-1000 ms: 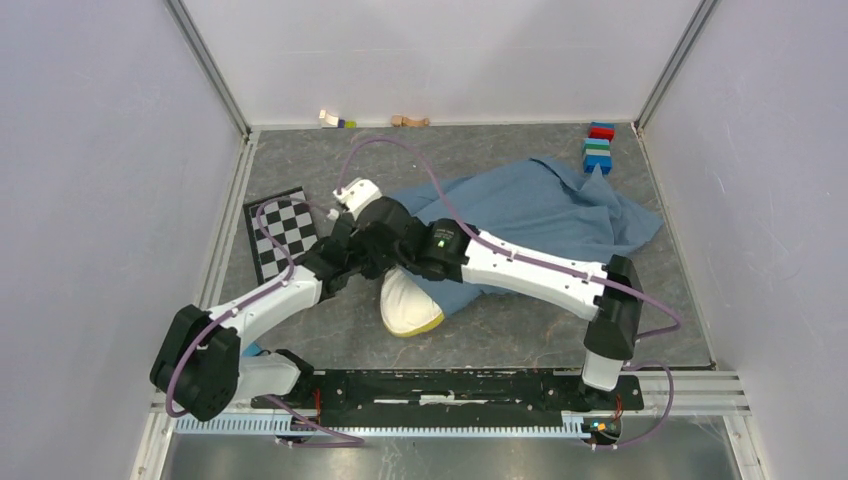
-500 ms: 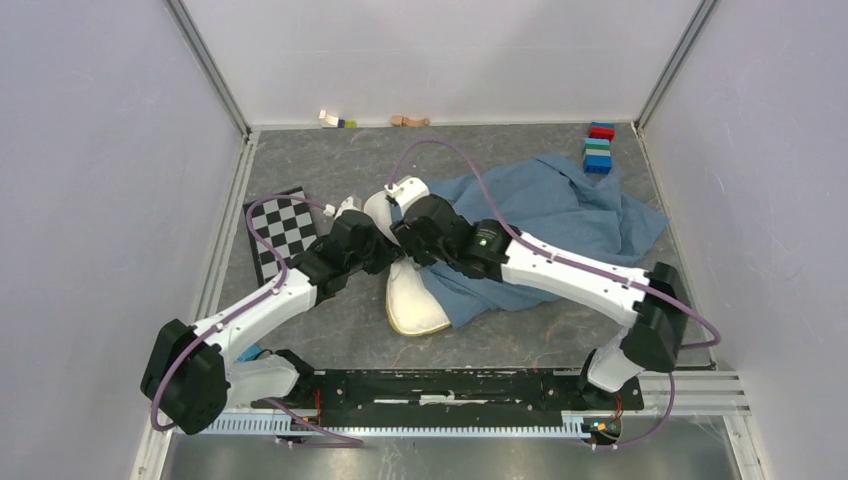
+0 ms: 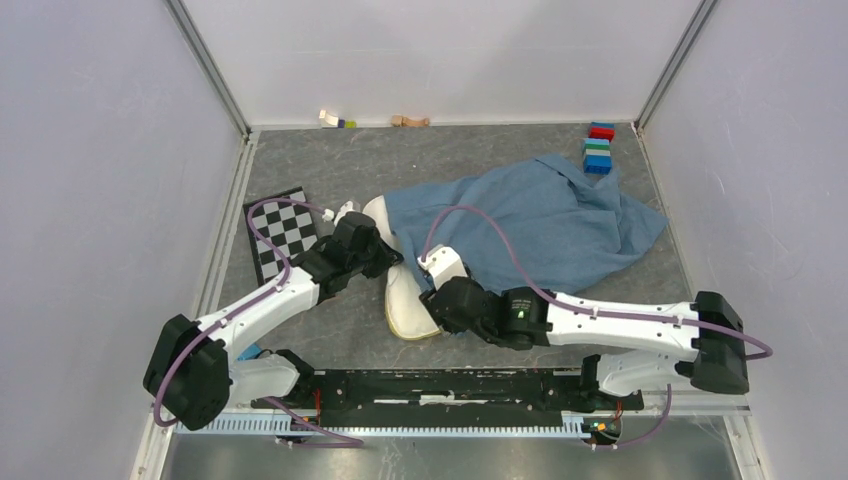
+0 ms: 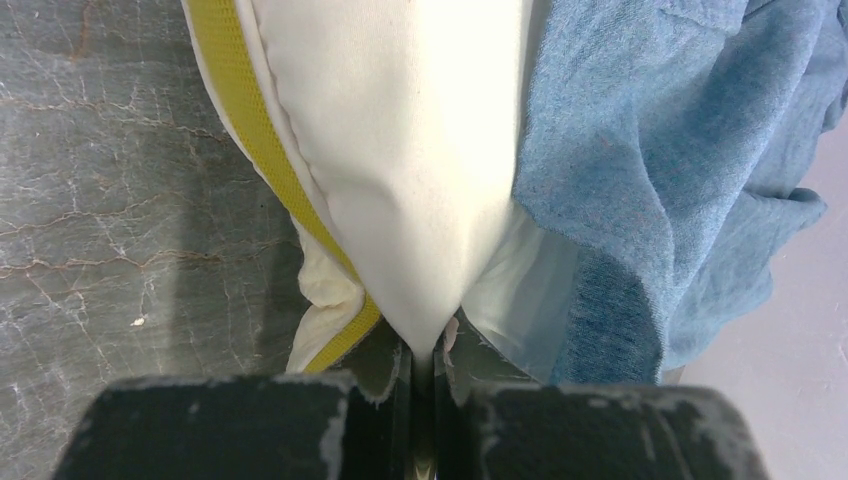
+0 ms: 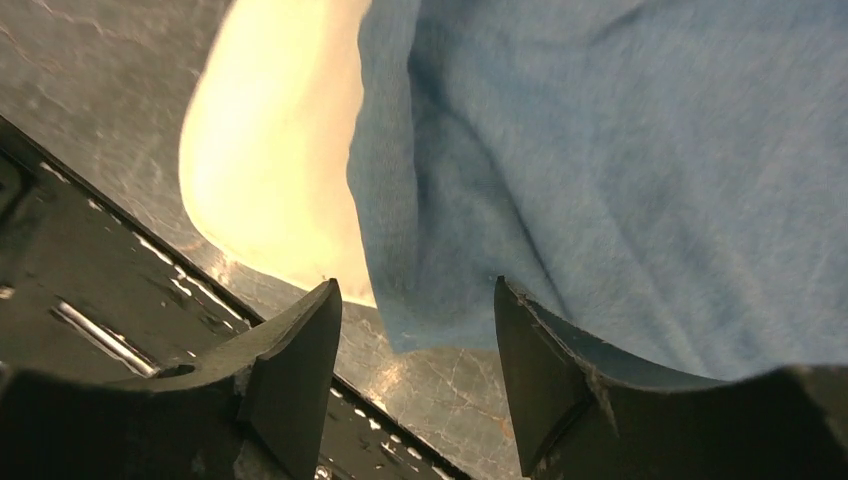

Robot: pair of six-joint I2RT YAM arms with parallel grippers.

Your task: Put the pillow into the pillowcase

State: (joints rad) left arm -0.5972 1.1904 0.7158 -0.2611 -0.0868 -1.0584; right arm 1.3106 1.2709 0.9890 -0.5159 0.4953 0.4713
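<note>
Grey worktop point(image 3: 330, 165) carrying the pillowcase point(image 3: 540, 215), which spreads wrinkled from the centre toward the right edge and covers all but the left end of the pillow point(image 3: 405, 300); that bare cream end, with its yellow band, lies near the centre, toward the near edge. Left tool point(image 4: 425, 352) pressed together, pinching a fold of the pillow just beside the pillowcase hem; right tool point(image 5: 415, 305) spread, holding nothing, low at the hem's near corner. Checkerboard point(image 3: 282, 232) toward the left edge; blocks point(image 3: 598, 150) in the far right corner.
</note>
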